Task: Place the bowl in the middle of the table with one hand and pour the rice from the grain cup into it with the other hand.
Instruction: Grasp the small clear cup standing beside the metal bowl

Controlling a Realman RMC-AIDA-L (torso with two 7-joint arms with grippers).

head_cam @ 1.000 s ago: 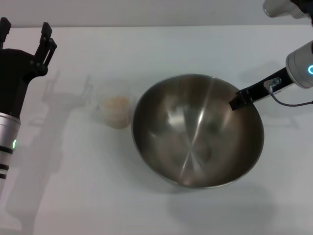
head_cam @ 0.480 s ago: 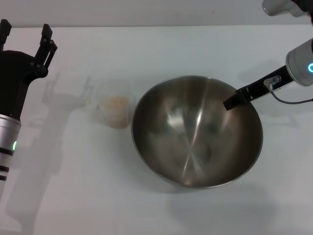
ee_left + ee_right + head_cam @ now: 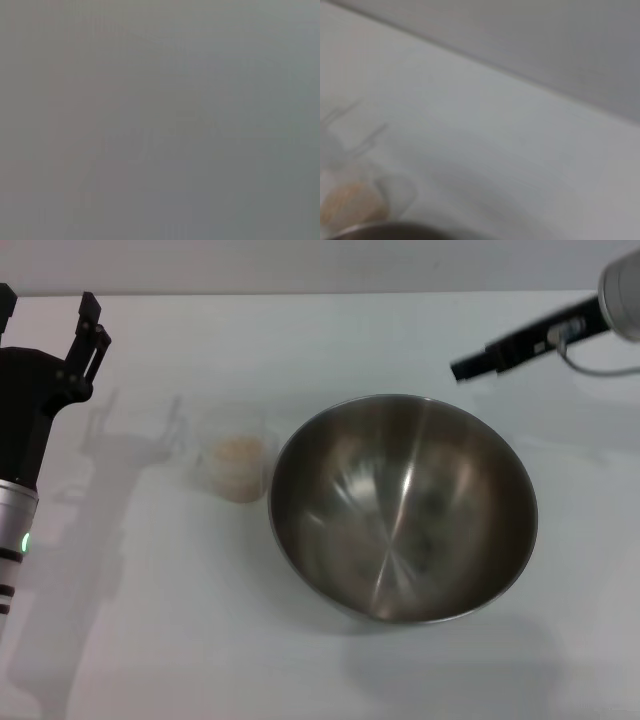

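The steel bowl (image 3: pixel 400 505) stands empty on the white table (image 3: pixel 300 340), near its middle. The clear grain cup (image 3: pixel 236 468) holding rice (image 3: pixel 238 454) stands just left of the bowl. It also shows in the right wrist view (image 3: pixel 350 205), beside the bowl's rim (image 3: pixel 385 232). My right gripper (image 3: pixel 465 368) hangs above the table behind the bowl's far right rim, clear of it and empty; one black finger (image 3: pixel 510 348) shows. My left gripper (image 3: pixel 48 308) is open and empty at the far left, well left of the cup. The left wrist view shows only plain grey.
The table's far edge (image 3: pixel 320 292) runs along the top of the head view. Bare tabletop lies in front of the bowl and left of the cup.
My right gripper has let go of the bowl's far right rim and risen up and back, away from it. The bowl, the cup and the left arm have stayed put.
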